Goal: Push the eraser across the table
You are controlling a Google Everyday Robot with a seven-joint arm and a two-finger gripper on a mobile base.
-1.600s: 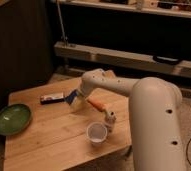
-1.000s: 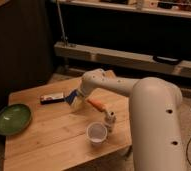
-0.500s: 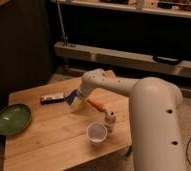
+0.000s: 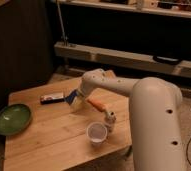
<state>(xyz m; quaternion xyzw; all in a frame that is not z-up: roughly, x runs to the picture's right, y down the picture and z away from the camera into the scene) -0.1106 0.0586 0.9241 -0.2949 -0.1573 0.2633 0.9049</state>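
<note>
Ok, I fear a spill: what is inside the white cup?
The white cup shows only a pale inner bottom, no contents I can make out; its near inner wall is hidden. The gripper is apart from it, beside the eraser on the table.

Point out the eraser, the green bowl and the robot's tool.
Small dark rectangular eraser with white-and-reddish top [image 4: 52, 98]: camera view, middle of its top face.
Round green bowl [image 4: 12, 119]: camera view, bare inside.
Tool [image 4: 76, 101]: camera view, arm's tip, close beside the eraser.
</note>
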